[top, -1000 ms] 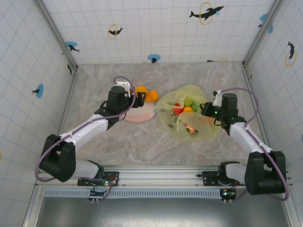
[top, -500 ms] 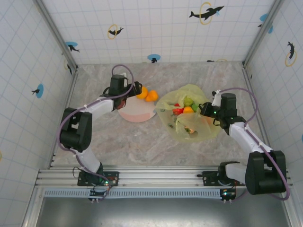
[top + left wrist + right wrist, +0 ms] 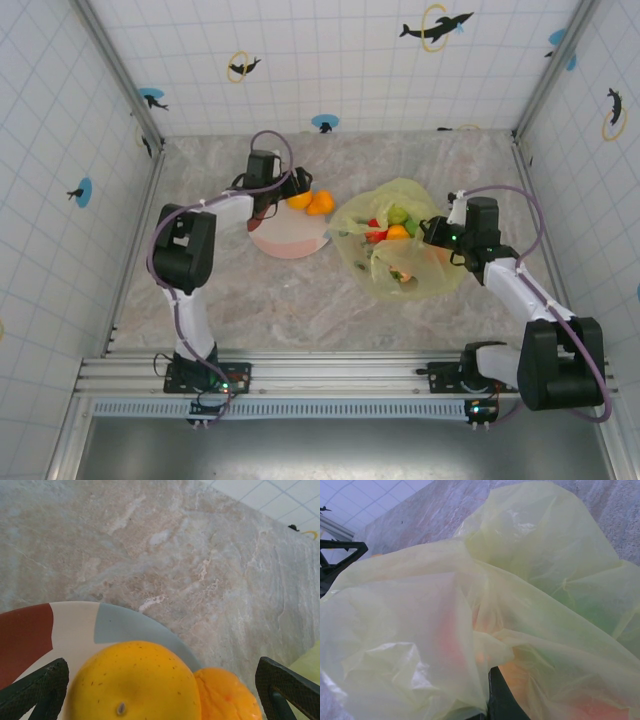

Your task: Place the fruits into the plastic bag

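Two orange fruits (image 3: 320, 203) lie together at the far edge of the maroon-and-white plate (image 3: 290, 238). In the left wrist view the larger yellow-orange fruit (image 3: 132, 682) and the smaller one (image 3: 227, 695) sit between the wide-apart fingertips (image 3: 287, 685) of my left gripper (image 3: 160, 692), which is open and grips nothing. My left gripper (image 3: 298, 188) comes at them from the left. The yellow-green plastic bag (image 3: 400, 250) lies to the right with red, green and orange fruits (image 3: 397, 226) inside. My right gripper (image 3: 436, 232) is shut on the plastic bag (image 3: 470, 605) at its right edge.
Marble tabletop (image 3: 300, 300) with tiled walls on three sides. The left arm's elbow (image 3: 185, 245) stands left of the plate. A rail (image 3: 330, 375) runs along the near edge.
The left arm has swung so that its elbow stands upright at the left, and its gripper has moved back and down to the two orange fruits and opened a little wider. Right arm and bag are unmoved.
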